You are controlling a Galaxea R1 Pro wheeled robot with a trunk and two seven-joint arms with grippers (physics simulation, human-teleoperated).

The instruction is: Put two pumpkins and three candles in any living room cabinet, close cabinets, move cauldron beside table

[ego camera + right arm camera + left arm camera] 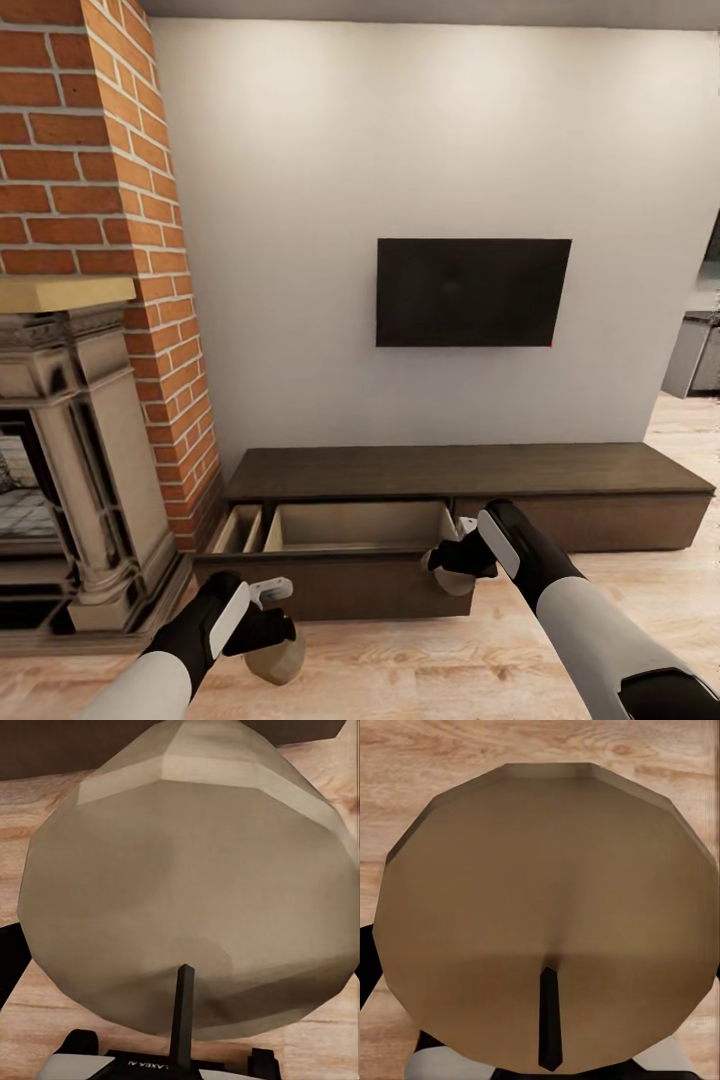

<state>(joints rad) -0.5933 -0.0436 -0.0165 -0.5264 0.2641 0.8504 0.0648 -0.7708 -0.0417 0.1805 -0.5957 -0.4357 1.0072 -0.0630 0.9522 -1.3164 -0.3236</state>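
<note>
The long low dark-brown cabinet [470, 470] runs along the white wall, and its left drawer [355, 525] is pulled open, showing an empty beige interior. My left gripper [268, 632] is shut on a tan candle [278, 662] above the wooden floor, in front of the drawer's left end. From the left wrist, that candle [547, 907] looms large with its dark wick toward the camera. My right gripper [452, 560] is shut on a second candle [458, 580] at the drawer's right front corner; the right wrist view shows this candle [187, 892] close up. Pumpkins, cauldron and table are out of view.
A brick chimney with a stone fireplace [80, 480] stands at the left, close to the cabinet's end. A black TV [472, 292] hangs on the wall above the cabinet. Light wooden floor [450, 660] lies below my arms. A grey counter [695, 355] shows at the right edge.
</note>
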